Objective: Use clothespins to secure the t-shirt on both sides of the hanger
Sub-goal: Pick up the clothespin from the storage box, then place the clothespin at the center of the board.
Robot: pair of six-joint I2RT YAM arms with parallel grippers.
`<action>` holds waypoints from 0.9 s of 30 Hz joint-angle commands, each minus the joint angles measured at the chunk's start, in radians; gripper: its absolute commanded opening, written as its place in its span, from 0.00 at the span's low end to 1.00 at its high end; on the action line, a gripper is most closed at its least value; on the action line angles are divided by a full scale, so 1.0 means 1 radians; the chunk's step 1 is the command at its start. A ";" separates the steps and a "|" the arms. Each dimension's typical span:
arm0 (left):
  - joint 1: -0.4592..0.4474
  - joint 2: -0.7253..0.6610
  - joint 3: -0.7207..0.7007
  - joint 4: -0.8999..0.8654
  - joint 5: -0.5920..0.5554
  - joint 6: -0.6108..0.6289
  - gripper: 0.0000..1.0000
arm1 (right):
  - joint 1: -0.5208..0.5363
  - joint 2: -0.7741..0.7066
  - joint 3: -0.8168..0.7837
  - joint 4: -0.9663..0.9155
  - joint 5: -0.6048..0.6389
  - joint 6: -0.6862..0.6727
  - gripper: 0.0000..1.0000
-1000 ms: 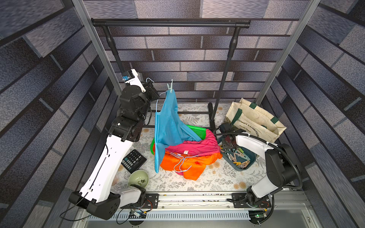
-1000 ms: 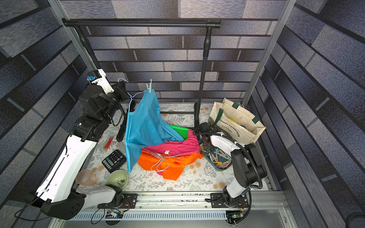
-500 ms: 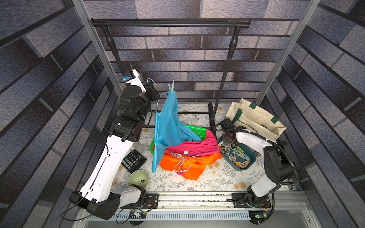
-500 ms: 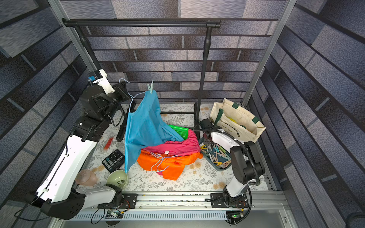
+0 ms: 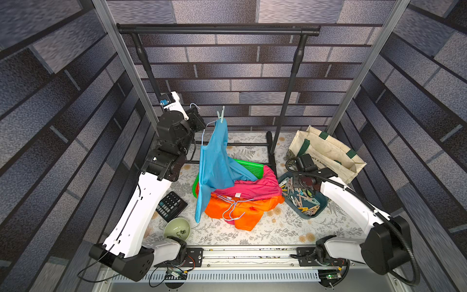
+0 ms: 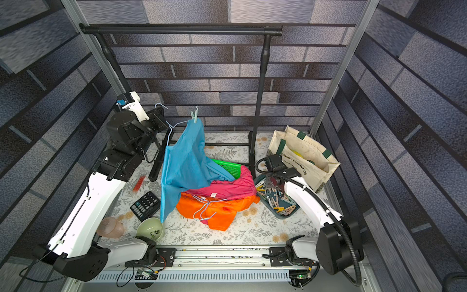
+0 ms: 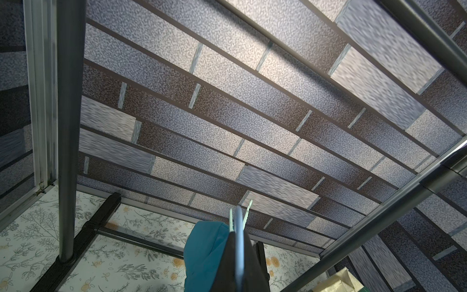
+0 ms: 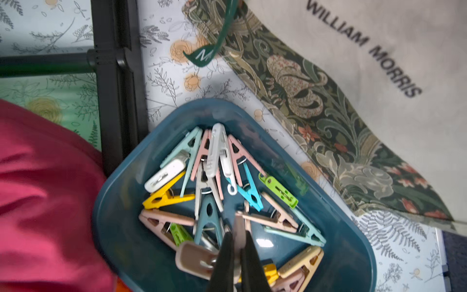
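At the near edge of the table: a bowl [image 5: 177,228] and a calculator [image 5: 171,206], not in use.

Mid-table: an orange shirt [image 5: 242,212] under a pink shirt [image 5: 255,184], heaped over a green basket [image 5: 249,166].

Beside the heap: the tray [image 8: 113,192], holding the loose clothespins [image 8: 217,156]. The right gripper [image 8: 238,235] is down in it, fingers clamped on a peach pin [image 8: 238,222]. Whether that pin is off the pile cannot be told.

Further back, aloft: the hanger [image 5: 211,123], pinched in the closed fingers of the left gripper [image 7: 238,242]. The blue t-shirt [image 5: 214,156] hangs from it, its hem trailing onto the heap. A mint pin [image 5: 220,115] clips the shoulder away from that gripper. No pin shows on the shoulder beside it.

Rear: the garment rack [image 5: 217,29] and a tote bag [image 5: 326,149].

Step in hand, as judged: fetching the second pin. Next move calls for lifting it free of its neighbours, squeezing its handles to open its mouth, and carrying it to the bare shoulder while the hanger is held steady.
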 commanded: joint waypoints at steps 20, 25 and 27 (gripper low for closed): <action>-0.013 -0.063 -0.035 0.015 -0.090 -0.058 0.00 | 0.296 -0.240 -0.372 -0.026 -0.516 0.424 0.00; -0.044 -0.058 -0.050 0.017 -0.160 -0.042 0.00 | 0.296 -0.153 -0.386 0.031 -0.463 0.409 0.00; -0.065 -0.054 -0.058 0.025 -0.200 -0.028 0.00 | 0.296 -0.104 -0.373 0.046 -0.441 0.398 0.01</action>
